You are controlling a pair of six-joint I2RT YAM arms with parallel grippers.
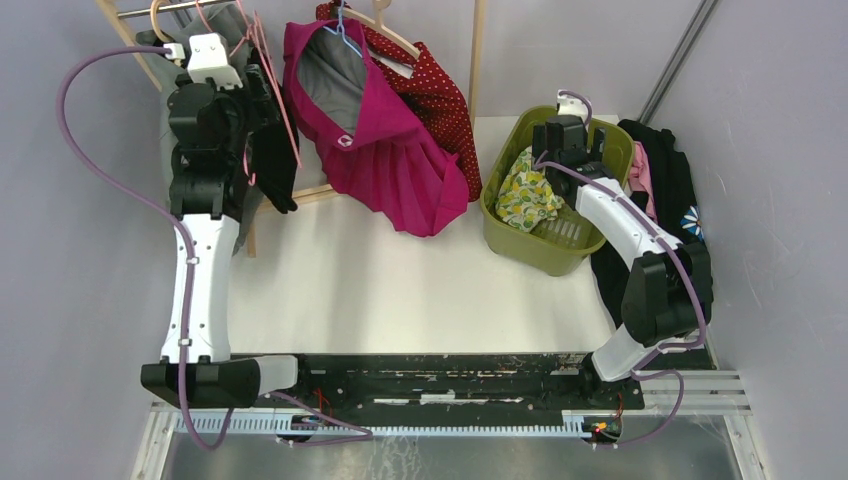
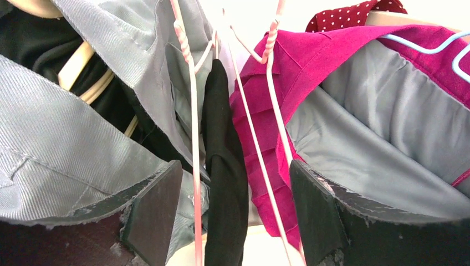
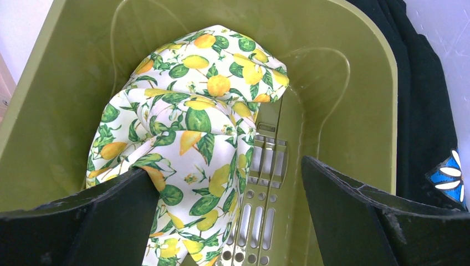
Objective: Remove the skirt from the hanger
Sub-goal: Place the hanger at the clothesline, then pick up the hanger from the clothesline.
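My left tool [image 2: 233, 183], jaws spread, straddles the pink wire hanger [image 2: 193, 144] and black garment [image 2: 221, 127] for a grip; my right tool [image 3: 227, 172] hangs spread above the green basket [image 3: 66, 88].

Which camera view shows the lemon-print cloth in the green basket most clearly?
The right wrist view: the lemon-print cloth lies large and sharp in the green basket. The top external view shows it only small. The left wrist view does not show it.
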